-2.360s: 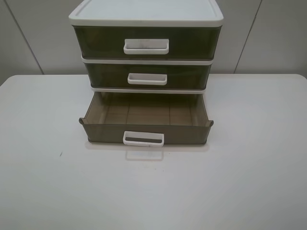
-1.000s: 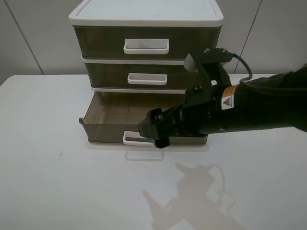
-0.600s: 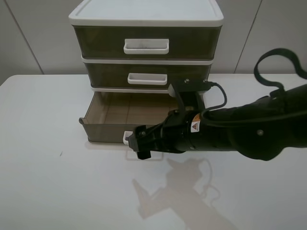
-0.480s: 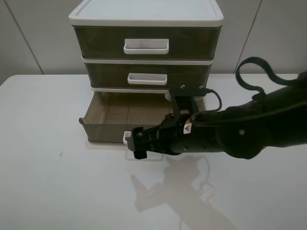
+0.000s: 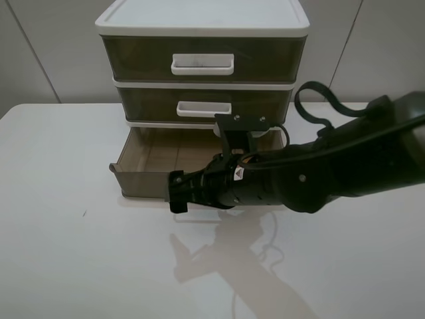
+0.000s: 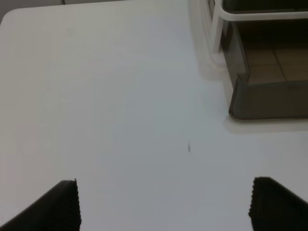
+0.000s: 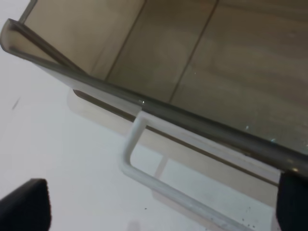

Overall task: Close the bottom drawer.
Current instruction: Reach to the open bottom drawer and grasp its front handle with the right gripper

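Note:
The bottom drawer (image 5: pixel 143 183) of the white-framed cabinet (image 5: pixel 199 20) stands pulled out, smoky-brown and empty. My right gripper (image 5: pixel 176 193) reaches across from the right and sits low in front of the drawer's front wall, hiding its white loop handle in the high view. In the right wrist view the right gripper (image 7: pixel 159 199) is open wide, with the handle (image 7: pixel 132 161) and drawer front (image 7: pixel 192 122) between its fingertips. My left gripper (image 6: pixel 166 204) is open and empty over bare table, to the left of the drawer's corner (image 6: pixel 269 98); it is out of the high view.
The middle drawer (image 5: pixel 204 106) and top drawer (image 5: pixel 202 61) are shut above. The white table (image 5: pixel 66 252) spreads in front and to both sides. A grey wall (image 5: pixel 40 53) stands behind the cabinet. The right arm (image 5: pixel 319 173) covers the drawer's right half.
My right arm came in from the right and slid left and lower along the drawer front, now covering the handle. The drawer has not moved.

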Available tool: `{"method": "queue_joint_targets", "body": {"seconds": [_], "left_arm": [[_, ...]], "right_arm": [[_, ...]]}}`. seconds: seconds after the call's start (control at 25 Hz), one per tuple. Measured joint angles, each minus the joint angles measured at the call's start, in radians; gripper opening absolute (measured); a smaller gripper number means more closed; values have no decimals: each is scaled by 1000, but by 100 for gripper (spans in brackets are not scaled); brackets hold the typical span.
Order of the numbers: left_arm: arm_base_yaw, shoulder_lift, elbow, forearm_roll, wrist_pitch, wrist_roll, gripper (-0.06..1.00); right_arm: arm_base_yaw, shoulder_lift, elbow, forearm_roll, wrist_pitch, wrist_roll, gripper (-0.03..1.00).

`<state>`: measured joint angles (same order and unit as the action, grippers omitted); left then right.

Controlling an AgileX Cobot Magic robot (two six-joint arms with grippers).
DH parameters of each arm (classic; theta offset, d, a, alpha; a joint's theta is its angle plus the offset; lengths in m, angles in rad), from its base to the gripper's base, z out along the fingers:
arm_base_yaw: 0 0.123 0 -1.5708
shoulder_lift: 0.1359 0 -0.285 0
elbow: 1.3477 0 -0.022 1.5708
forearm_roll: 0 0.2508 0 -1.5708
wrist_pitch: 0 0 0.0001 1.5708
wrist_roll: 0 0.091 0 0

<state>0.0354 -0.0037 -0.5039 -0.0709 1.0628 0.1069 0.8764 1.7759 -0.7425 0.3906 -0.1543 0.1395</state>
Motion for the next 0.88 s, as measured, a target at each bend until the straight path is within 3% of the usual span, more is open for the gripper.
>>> {"method": "queue_joint_targets", "body": {"seconds": [0.64,0.76,0.88], "left_arm": [[0,0,0,0,0,0,72],[0,0,0,0,0,0,72],[0,0,0,0,0,0,72]], "right_arm": [[-33,73,-1,-53,-85,-1,82],[-33,77,-1,-53,-93,-3,73],[-33,78,-1,-53,-96,-3,56]]}}
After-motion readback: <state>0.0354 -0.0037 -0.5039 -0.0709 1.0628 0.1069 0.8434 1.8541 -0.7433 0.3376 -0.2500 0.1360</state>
